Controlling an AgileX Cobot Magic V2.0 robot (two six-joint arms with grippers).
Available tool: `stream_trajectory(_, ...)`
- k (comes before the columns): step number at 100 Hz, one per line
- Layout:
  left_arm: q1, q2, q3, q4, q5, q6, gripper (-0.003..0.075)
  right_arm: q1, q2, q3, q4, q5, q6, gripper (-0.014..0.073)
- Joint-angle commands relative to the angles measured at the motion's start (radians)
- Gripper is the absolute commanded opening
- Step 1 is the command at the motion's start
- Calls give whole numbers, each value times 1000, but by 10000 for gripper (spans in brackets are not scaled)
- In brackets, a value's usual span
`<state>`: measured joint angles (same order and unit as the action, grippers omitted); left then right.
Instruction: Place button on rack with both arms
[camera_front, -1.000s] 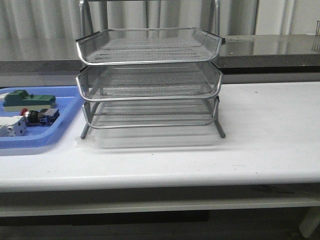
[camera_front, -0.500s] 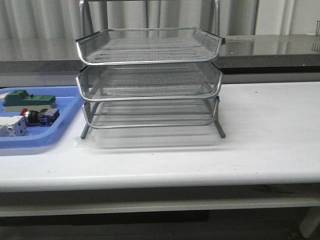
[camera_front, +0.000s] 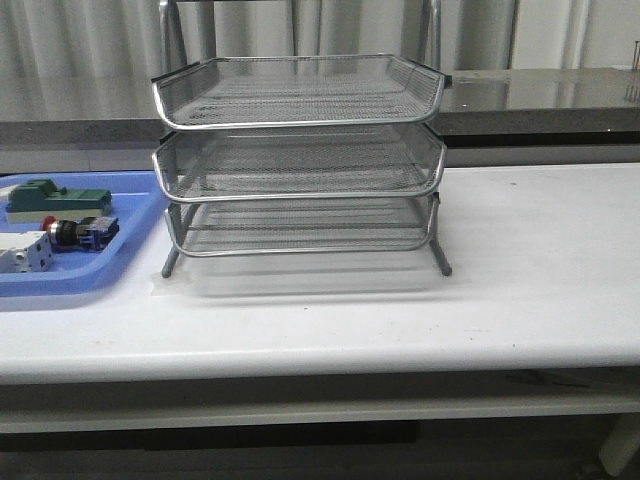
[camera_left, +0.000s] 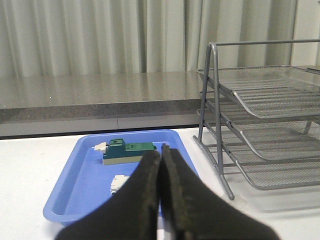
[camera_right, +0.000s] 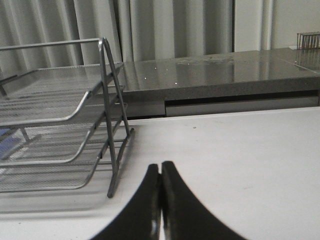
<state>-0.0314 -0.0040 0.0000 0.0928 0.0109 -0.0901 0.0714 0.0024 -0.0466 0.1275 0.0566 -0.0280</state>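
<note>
The button (camera_front: 80, 233), red cap with a black body and blue end, lies in the blue tray (camera_front: 90, 275) at the table's left. The silver three-tier wire rack (camera_front: 298, 160) stands in the middle of the table and also shows as the rack (camera_left: 260, 125) and the rack (camera_right: 55, 130) in the wrist views. My left gripper (camera_left: 161, 150) is shut with nothing in it, in front of the blue tray (camera_left: 85, 185); it hides the button in that view. My right gripper (camera_right: 160, 167) is shut and empty over bare table to the right of the rack. Neither arm shows in the front view.
In the tray a green block (camera_front: 58, 199) lies behind the button and a white-grey block (camera_front: 24, 253) lies in front of it. A dark counter (camera_front: 540, 100) and curtains run behind the white table (camera_front: 540, 260).
</note>
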Motion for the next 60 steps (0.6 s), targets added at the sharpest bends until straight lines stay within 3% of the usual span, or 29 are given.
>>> stream_trajectory(1, 2, -35, 47, -4, -82, -11, -20, -6, 66, -111, 21, 0, -6, -69)
stream_trajectory(28, 2, -35, 47, -4, -82, -11, -20, -6, 400, -452, 36, 350, -6, -69)
stream_trajectory(45, 2, -35, 47, -4, -82, -11, -20, -6, 620, -614, 57, 448, -6, -69)
stream_trajectory(60, 2, -35, 47, -4, -82, -11, -20, -6, 777, -681, 142, 441, -6, -69)
